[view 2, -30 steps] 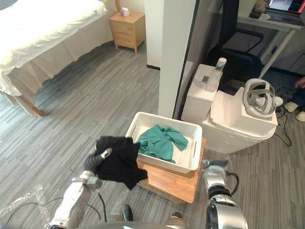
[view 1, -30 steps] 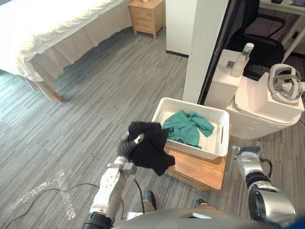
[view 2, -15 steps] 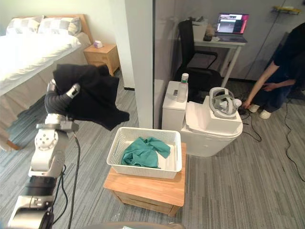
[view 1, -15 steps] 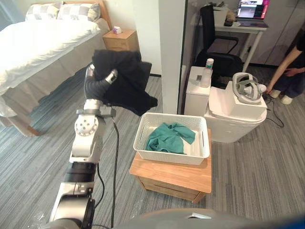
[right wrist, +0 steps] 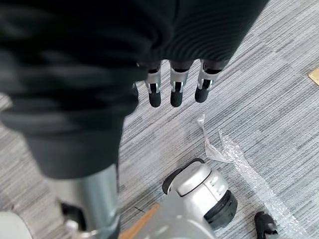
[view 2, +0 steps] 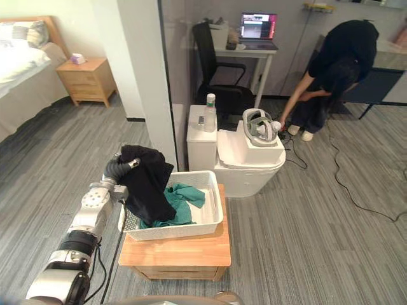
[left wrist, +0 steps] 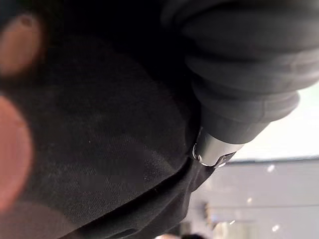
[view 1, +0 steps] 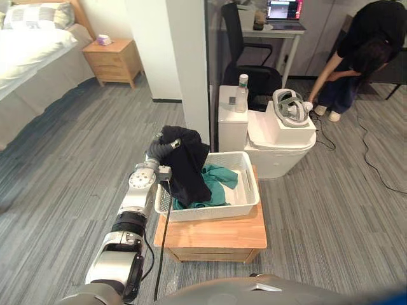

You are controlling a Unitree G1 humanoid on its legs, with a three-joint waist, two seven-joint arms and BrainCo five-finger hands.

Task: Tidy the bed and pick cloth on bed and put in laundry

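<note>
My left hand [view 1: 164,147] is shut on a black cloth [view 1: 188,166] and holds it over the left end of the white laundry basket [view 1: 249,204]. The cloth hangs from the hand, and its lower part drapes inside the basket beside a green cloth [view 1: 221,177] lying there. In the left wrist view the black cloth [left wrist: 99,149] lies bunched close against the hand. The bed [view 1: 28,54] with white bedding stands far off at the upper left. My right hand [right wrist: 178,85] hangs over the grey floor with straight fingers, holding nothing.
The basket sits on a low wooden stand [view 1: 213,234]. Behind it are a white pillar [view 1: 184,63] and a white unit [view 1: 280,136] with a bottle [view 1: 241,92] and a headset. A nightstand [view 1: 113,60] stands by the bed. A person [view 1: 356,54] bends down near a desk.
My left arm has risen a little, bringing the black cloth onto the basket's left end. The camera has swung right, so the bed has slid to the picture's edge.
</note>
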